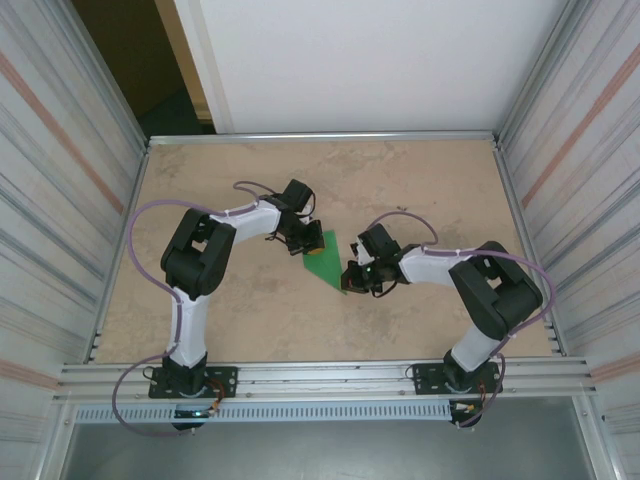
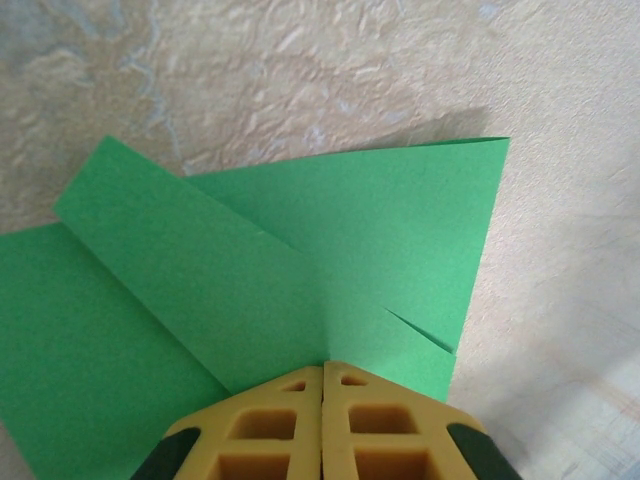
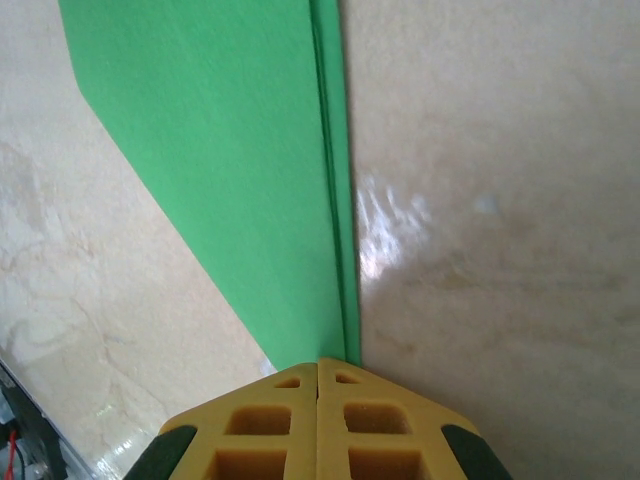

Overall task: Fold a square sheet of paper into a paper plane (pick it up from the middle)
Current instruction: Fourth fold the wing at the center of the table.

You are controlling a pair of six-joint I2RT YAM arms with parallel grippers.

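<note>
Mid-fold, I judge: paper (image 1: 325, 262) at centre of the tabletop (image 1: 250, 180), left fingers (image 2: 270, 425) clamped on its 11 o'clock end, right fingers (image 3: 380, 425) on its 5 o'clock tip (both pinched tight). The next move calls for creasing a flap without tearing.

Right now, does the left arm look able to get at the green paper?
Likely yes: the left pincer sits shut on the green paper at its wide end, nothing lying between them; the right pincer grips the narrow end, apart from it.
</note>
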